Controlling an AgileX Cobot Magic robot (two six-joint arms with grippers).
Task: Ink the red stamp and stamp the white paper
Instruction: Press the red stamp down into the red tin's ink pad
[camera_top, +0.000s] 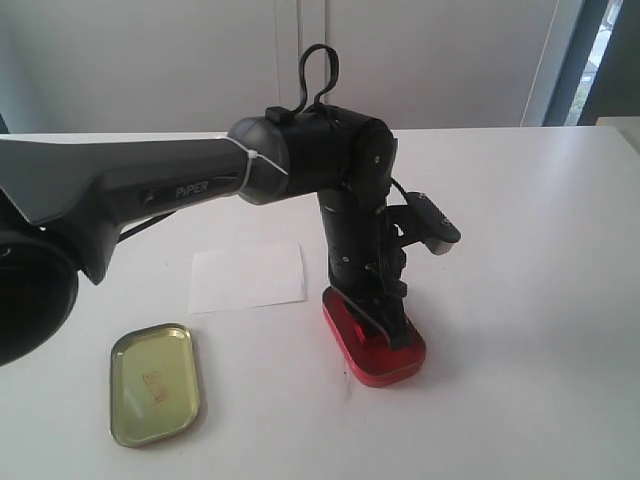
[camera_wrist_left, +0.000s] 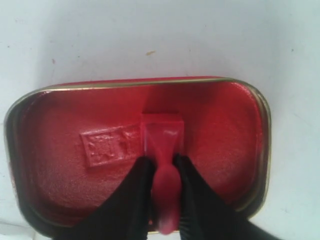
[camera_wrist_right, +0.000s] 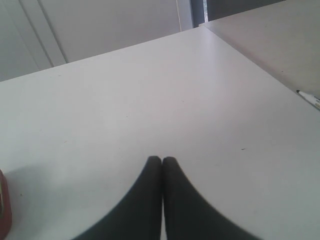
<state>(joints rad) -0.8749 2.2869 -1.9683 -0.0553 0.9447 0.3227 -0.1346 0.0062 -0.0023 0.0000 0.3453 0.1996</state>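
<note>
In the left wrist view my left gripper (camera_wrist_left: 163, 161) is shut on the narrow handle of the red stamp (camera_wrist_left: 162, 137). The stamp's block base rests on the red pad inside the open ink tin (camera_wrist_left: 60, 200), next to a square imprint in the pad. In the exterior view the left arm points straight down into that red ink tin (camera_top: 395, 362), and the stamp is partly hidden behind the fingers. The white paper (camera_top: 248, 275) lies flat on the table to the left of the tin. My right gripper (camera_wrist_right: 162, 161) is shut and empty above bare table.
The gold tin lid (camera_top: 155, 383) lies near the front left of the white table (camera_top: 530, 250). A pen tip (camera_wrist_right: 310, 98) shows at the table's edge in the right wrist view. The tin's red corner (camera_wrist_right: 4, 210) shows beside the right gripper.
</note>
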